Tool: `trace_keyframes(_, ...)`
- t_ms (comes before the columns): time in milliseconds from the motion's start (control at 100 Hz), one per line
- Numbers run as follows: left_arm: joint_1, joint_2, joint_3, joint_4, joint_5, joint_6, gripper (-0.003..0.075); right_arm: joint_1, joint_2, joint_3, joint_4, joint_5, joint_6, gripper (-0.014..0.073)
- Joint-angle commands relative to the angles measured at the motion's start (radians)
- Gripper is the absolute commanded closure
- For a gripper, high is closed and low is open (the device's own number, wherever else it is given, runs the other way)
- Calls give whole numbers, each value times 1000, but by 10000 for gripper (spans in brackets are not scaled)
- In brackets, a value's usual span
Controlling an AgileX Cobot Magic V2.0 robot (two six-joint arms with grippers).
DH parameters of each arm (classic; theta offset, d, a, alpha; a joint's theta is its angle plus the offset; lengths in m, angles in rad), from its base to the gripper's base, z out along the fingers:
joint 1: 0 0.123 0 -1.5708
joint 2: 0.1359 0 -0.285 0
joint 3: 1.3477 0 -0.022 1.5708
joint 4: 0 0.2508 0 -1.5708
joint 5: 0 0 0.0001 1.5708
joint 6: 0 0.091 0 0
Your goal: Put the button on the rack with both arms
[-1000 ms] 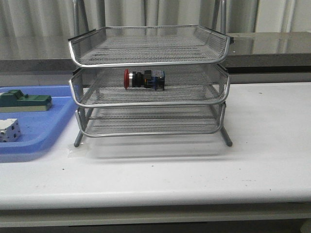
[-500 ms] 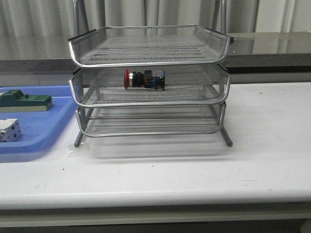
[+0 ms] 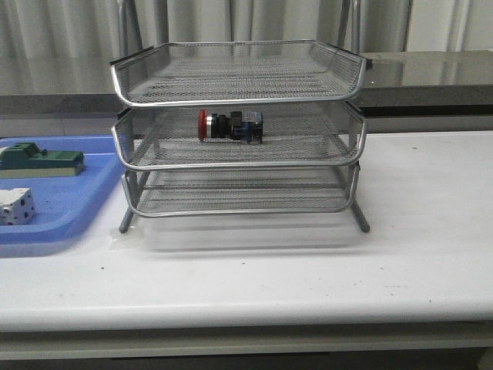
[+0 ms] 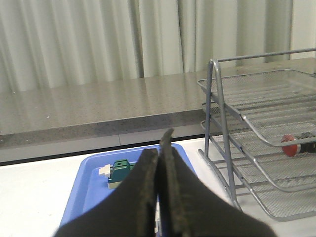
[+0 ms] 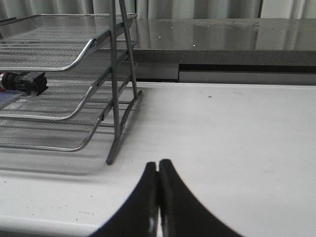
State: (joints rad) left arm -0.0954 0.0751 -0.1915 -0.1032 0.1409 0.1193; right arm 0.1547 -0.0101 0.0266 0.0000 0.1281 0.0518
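Button (image 3: 229, 126) lying on its side on middle tier of rack (image 3: 239, 166), long axis left-right; left pincer (image 4: 159, 153) and right pincer (image 5: 158, 170) closed, empty, clear of rack.

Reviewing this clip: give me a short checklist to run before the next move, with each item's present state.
1. Button lies in the rack's middle tier: ok.
2. Button lies on its side, inside the tier's rim: ok.
3. Left gripper shut, empty, apart from the rack: ok.
4. Right gripper shut, empty, over bare table beside the rack: ok.
5. Rack stands level on its legs: ok.
6. Green block and white block lie in the blue tray: ok.
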Motion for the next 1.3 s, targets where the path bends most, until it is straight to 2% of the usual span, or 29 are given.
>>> trace_keyframes(0, 1, 13, 6, 64, -129, -79, 741, -2, -16, 1, -8, -87, 2, 663)
trace_keyframes(100, 1, 13, 39, 130, -147, -142, 741, -2, -16, 1, -8, -87, 2, 663)
trace_keyframes(250, 1, 13, 85, 164, -176, -146, 741, -2, -16, 1, -8, -87, 2, 663)
trace_keyframes(560, 3, -97, 186, 164, -228, -146, 741, -2, -16, 1, -8, -87, 2, 663)
trace_keyframes(690, 40, -112, 218, 157, -247, -148, 741, -2, -16, 1, -8, -87, 2, 663)
trace_keyframes(920, 96, -112, 229, 144, -279, -153, 741, -2, -16, 1, -8, -87, 2, 663)
trace_keyframes(1290, 107, -112, 229, 128, -285, -154, 741, -2, -16, 1, -8, -87, 2, 663)
